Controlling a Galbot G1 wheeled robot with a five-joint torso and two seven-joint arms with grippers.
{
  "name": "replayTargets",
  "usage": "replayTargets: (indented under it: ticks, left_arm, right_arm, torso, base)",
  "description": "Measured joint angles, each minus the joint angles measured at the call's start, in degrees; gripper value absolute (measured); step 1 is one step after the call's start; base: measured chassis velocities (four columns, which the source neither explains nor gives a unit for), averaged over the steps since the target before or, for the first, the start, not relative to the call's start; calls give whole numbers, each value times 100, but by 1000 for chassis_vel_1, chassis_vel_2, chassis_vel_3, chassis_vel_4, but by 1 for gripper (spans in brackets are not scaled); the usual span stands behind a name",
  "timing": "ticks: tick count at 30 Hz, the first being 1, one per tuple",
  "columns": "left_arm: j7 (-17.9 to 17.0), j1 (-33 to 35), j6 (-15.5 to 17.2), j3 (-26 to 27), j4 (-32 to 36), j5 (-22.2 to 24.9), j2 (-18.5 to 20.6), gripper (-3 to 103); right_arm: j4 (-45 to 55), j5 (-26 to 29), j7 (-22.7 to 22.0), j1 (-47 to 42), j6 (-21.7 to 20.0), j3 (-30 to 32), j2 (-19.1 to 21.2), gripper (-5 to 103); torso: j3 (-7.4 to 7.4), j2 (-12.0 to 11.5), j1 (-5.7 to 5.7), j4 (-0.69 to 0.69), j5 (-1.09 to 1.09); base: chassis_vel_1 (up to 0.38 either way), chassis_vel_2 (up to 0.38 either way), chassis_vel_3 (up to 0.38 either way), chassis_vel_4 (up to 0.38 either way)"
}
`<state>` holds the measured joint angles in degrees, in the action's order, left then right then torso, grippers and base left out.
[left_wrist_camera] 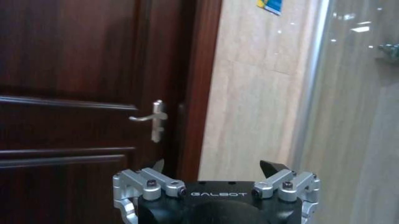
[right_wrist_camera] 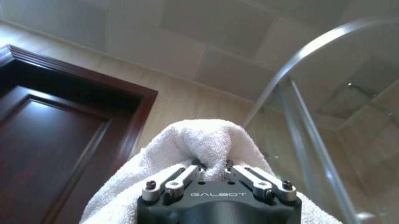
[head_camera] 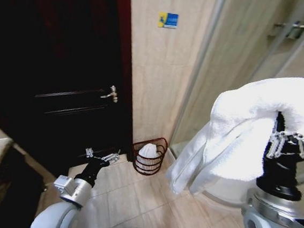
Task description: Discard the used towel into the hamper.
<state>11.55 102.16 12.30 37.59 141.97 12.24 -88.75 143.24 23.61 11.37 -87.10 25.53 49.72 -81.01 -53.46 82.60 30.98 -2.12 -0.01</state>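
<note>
High, away from hamper [head_camera: 149,157], right tool [right_wrist_camera: 212,164] (clamped) gripping towel [head_camera: 250,129]

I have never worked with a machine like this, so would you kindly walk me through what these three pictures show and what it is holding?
This is a wheeled robot with two arms, each ending in a gripper. The wide picture comes from a camera on its head, looking down into a tiled bathroom. The other two come from cameras on its wrists.

The right gripper is raised, and its fingers are shut on a white fluffy terry towel that drapes over it; the right wrist picture shows the fingers pinching the cloth.

The left gripper is held low and open, holding nothing, in front of the dark wooden door with its silver lever handle.

On the floor by the beige tiled wall stands a small dark reddish-brown wire hamper, with something white already inside. The towel is not yet in it.
</note>
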Motion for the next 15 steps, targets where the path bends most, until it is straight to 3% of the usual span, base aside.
replayTargets:
  ticks: [6, 15]
  left_arm:
    - [0, 0, 0, 0, 0, 0, 0, 100]
    - [0, 0, 0, 0, 0, 0, 0, 100]
  right_arm:
    - [0, -1, 2, -1, -2, -11, 0, 12]
    - [0, -16, 2, -6, -47, -15, -1, 12]
  torso:
    - [-101, 186, 82, -2, 0]
    - [-123, 222, 99, 1, 1]
  base:
    - [88, 81, 86, 87]
    - [17, 14, 13, 14]
